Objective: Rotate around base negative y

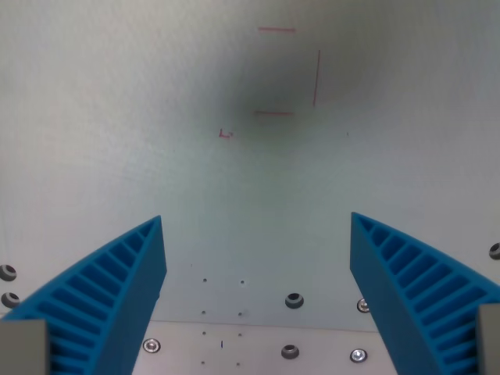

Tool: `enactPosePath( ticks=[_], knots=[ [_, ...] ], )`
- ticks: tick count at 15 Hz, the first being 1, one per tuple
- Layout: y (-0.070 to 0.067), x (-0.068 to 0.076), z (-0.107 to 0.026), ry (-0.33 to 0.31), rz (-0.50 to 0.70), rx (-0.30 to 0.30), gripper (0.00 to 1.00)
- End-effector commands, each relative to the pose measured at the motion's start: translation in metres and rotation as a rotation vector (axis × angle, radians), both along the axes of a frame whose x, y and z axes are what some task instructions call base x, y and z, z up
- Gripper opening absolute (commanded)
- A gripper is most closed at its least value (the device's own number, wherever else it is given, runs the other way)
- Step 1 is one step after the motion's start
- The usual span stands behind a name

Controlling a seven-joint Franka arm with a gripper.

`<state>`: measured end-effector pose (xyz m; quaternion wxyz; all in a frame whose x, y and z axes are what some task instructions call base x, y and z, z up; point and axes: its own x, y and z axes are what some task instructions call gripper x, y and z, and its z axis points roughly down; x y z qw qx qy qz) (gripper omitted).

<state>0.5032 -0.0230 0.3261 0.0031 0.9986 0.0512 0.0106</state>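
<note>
From the wrist view's left, I see the blue ribbed fingers [117, 293] of the gripper [258, 226] standing wide apart, holding nothing. The task has no object of its own. Rotating could bring a fingertip down onto the counter [117, 117] near the bolts [294, 300].

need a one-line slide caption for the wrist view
Wrist view: open end effector with blue ribbed fingers empty above a pale plate marked with thin red lines; bolts along the bottom edge.

Wrist view looks down past blue fingers [117, 297] — table [156, 117] near.
</note>
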Motion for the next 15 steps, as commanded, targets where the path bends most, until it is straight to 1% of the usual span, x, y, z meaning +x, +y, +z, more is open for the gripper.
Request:
enactPosePath(
  ticks=[1, 15],
  knots=[
    [0.0001, -0.0063, 0.0003, -0.151, 0.000, 0.001, 1.00],
    [0.0001, -0.0063, 0.0003, -0.314, 0.000, 0.001, 1.00]
  ],
)
